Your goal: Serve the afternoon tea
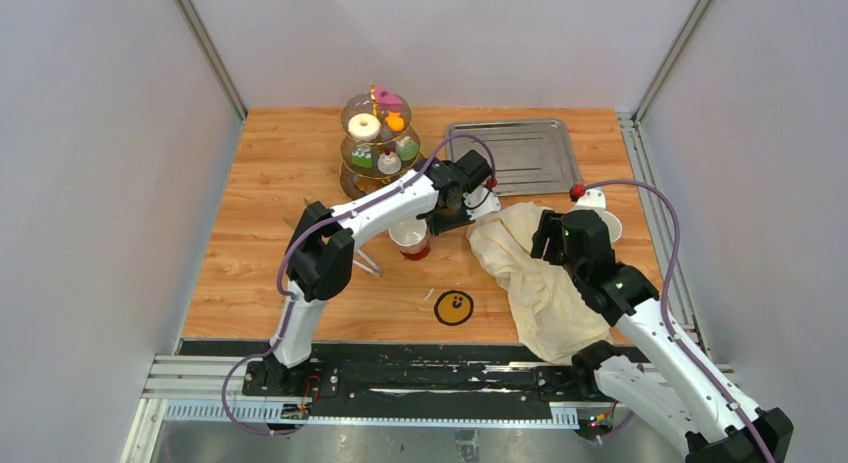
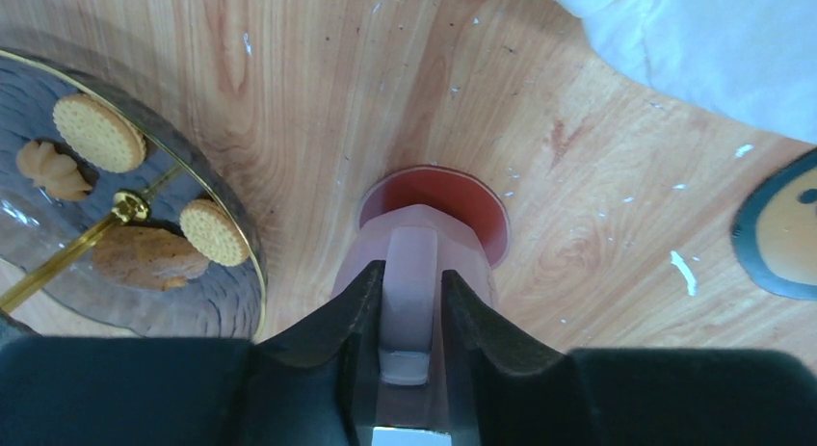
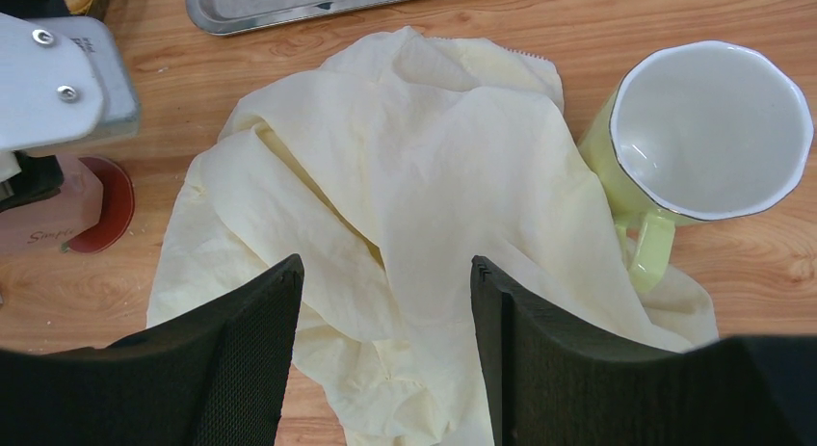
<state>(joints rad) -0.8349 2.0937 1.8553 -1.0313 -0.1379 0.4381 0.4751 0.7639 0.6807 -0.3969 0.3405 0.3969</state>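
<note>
Already the stand (image 1: 378, 143) sits loaded at the tabletop's (image 1: 260, 243) far edge, left of the middle. A donut (image 1: 364, 126) and small cakes fill its tiers, so the food looks served. Just right of it and nearer, the left gripper (image 2: 412, 271) is loosely open around the handle of the pink mug (image 2: 424, 220). The mug stands upright on a red coaster (image 2: 487, 215); a handle hold would keep it level for setting down, I judge. Further right the cloth (image 3: 385, 157) lies crumpled. The right gripper (image 3: 385, 268) hovers over it, jaws parted, gripping nothing. The green mug (image 3: 708, 128) stands by the right edge, touching the cloth, probably next to be placed.
</note>
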